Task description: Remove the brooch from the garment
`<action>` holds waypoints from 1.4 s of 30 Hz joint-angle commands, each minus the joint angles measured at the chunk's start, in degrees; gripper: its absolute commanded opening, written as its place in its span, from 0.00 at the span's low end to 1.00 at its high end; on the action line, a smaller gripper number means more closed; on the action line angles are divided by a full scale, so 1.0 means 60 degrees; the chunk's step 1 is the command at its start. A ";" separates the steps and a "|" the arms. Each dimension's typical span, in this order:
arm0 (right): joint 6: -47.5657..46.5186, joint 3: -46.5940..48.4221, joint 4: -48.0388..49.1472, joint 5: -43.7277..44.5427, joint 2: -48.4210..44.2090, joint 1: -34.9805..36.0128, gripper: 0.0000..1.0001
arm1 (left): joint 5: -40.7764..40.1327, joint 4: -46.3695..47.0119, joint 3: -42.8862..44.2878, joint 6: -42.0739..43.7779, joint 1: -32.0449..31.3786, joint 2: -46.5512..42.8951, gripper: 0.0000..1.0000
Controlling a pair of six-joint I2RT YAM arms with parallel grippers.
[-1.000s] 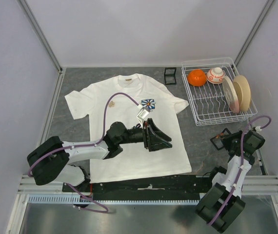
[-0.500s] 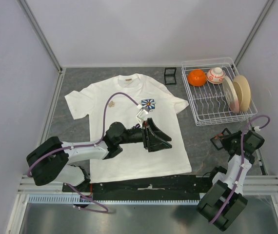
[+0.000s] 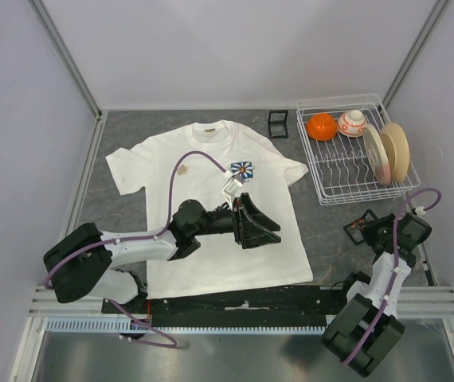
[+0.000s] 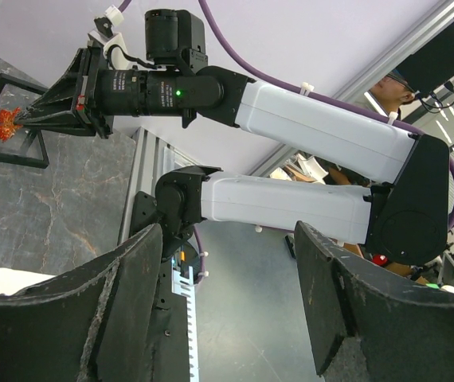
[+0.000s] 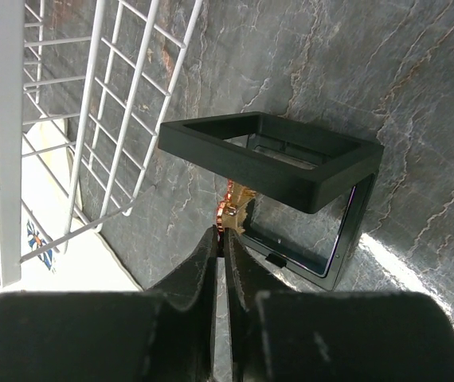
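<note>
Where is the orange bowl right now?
Top view, far right: the orange bowl sits in the white wire rack's back-left corner, beside the red-and-white patterned bowl.

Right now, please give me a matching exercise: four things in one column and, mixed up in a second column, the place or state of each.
1 T-shirt
2 orange bowl
3 left gripper
4 right gripper

A in the wire rack
B shut on an orange piece at a black frame
C spread flat on the table
D open, over the T-shirt

Pairs: 1-C, 2-A, 3-D, 4-B
</note>
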 commanded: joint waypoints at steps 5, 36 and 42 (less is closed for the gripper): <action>-0.0030 -0.0041 0.0280 0.0214 -0.0051 -0.0034 0.14 | 0.0166 0.0481 -0.0013 0.0408 -0.0081 -0.0273 0.74; -0.0176 0.4470 -0.5130 0.4522 0.0009 0.3581 0.66 | -0.0127 -0.1261 0.0558 0.0585 0.0693 -0.0229 0.76; -0.0014 0.5041 -0.2859 0.4857 0.0706 0.7226 0.65 | -0.0976 -0.3909 0.1274 0.0876 0.2128 -0.0581 0.76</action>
